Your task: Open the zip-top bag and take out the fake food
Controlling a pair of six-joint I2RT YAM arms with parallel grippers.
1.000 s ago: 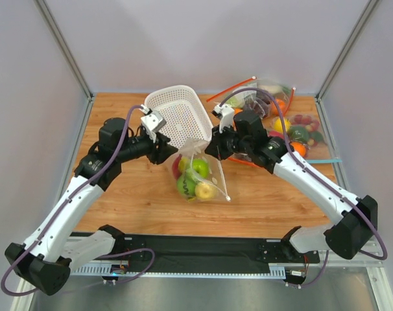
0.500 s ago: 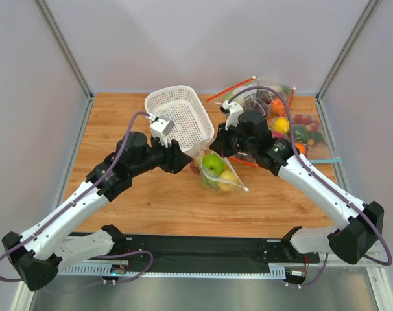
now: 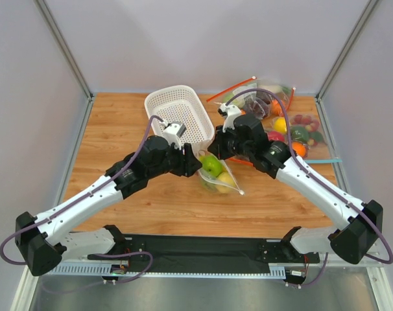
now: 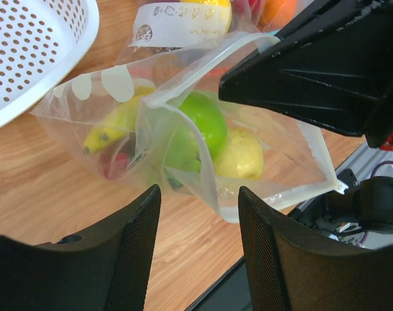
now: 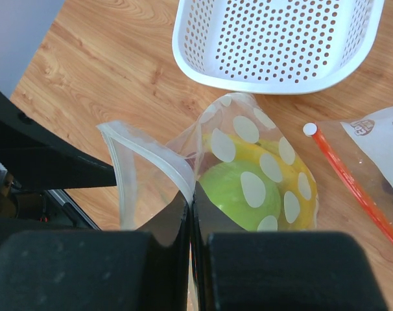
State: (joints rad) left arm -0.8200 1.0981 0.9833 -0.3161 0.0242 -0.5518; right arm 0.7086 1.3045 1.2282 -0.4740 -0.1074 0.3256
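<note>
The zip-top bag, clear with white dots, lies right of the table's middle with its mouth gaping toward the left arm. My right gripper is shut on the bag's zip rim and holds that edge up. Inside I see fake food: a green apple, a yellow banana, a yellowish round fruit and something red. My left gripper stands open just in front of the bag's mouth, with nothing between its fingers.
A white perforated basket stands just behind the bag. Clear bags of other fruit with red zip strips are piled at the back right. Grey walls close the table on three sides.
The right gripper has kept hold of the bag and barely moved. The left arm has swung right, and its gripper now sits at the bag's mouth.
</note>
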